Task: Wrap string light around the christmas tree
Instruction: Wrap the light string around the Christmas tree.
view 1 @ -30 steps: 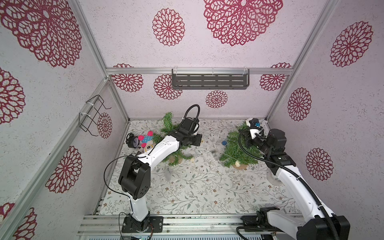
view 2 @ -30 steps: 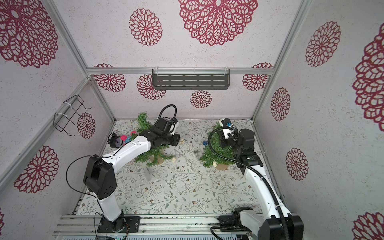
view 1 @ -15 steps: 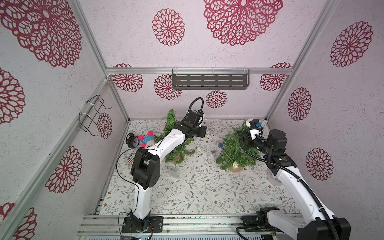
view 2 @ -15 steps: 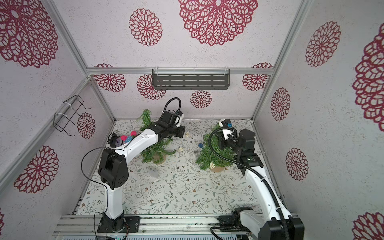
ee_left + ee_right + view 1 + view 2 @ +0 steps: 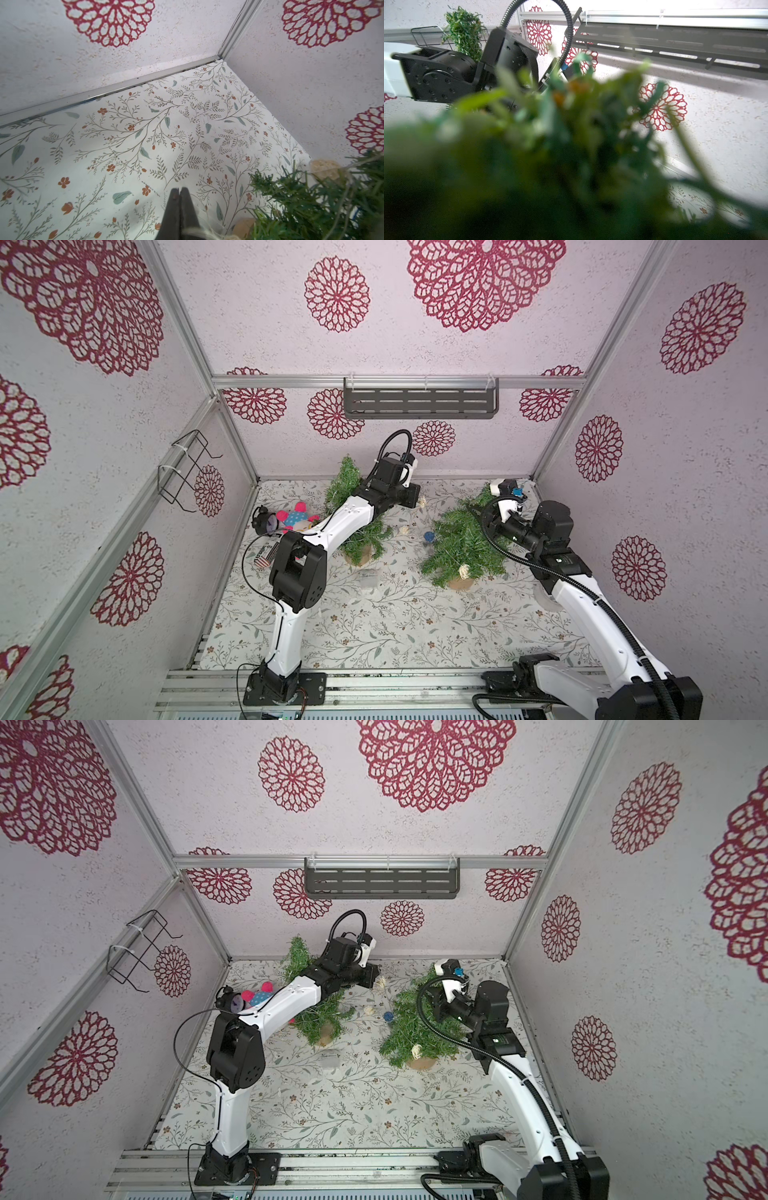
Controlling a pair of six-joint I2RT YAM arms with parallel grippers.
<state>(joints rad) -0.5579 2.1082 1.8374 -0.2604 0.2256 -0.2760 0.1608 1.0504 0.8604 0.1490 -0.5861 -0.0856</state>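
The string light (image 5: 368, 577) is showing most plainly as its small clear rectangular plastic battery box, which is lying flat on the leaf-and-flower printed table covering (image 5: 395, 626) between the two small green artificial christmas trees. In the left wrist view a thin pale strand (image 5: 340, 205), probably its wire, is trailing over green needles.

The left tree (image 5: 359, 537) is standing in its tan base under the left arm. The right tree (image 5: 457, 549) is leaning, carrying a pale woven ball (image 5: 464, 571) and a blue ball (image 5: 429, 536).

The left gripper (image 5: 179, 190) is hovering above the table near the back wall with its dark fingers pressed together. No strand is clearly showing between the tips.

The right gripper (image 5: 487, 519) is reaching into the right tree's upper branches. Blurred foliage is filling its wrist view, so I cannot tell how its jaws are standing.

A pink and blue plush toy (image 5: 293, 520) and a black alarm clock (image 5: 262, 520) are lying by the left wall. Beside them a small striped tag (image 5: 266, 559) is carrying print too small to read.
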